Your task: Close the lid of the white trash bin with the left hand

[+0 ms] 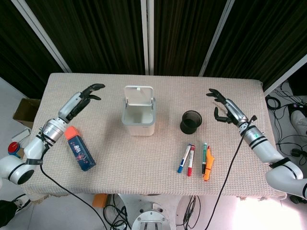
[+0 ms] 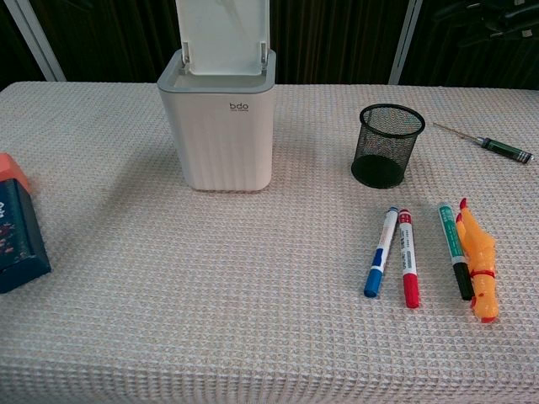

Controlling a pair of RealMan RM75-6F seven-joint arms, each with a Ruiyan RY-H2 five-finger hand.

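Observation:
The white trash bin (image 1: 138, 120) stands mid-table, and its lid (image 1: 139, 94) is swung up and open at the back. In the chest view the bin (image 2: 221, 135) is left of centre and the lid (image 2: 223, 34) stands upright above the rim. My left hand (image 1: 88, 94) hovers over the table to the left of the bin, well apart from it, fingers spread and holding nothing. At the right side of the table my right hand (image 1: 221, 105) is also open and holds nothing.
A black mesh pen cup (image 1: 191, 121) stands right of the bin. Blue, red and green markers (image 1: 190, 160) and an orange rubber chicken (image 1: 208, 166) lie in front of it. A dark blue box with an orange end (image 1: 79, 147) lies front left. A screwdriver (image 2: 488, 143) lies far right.

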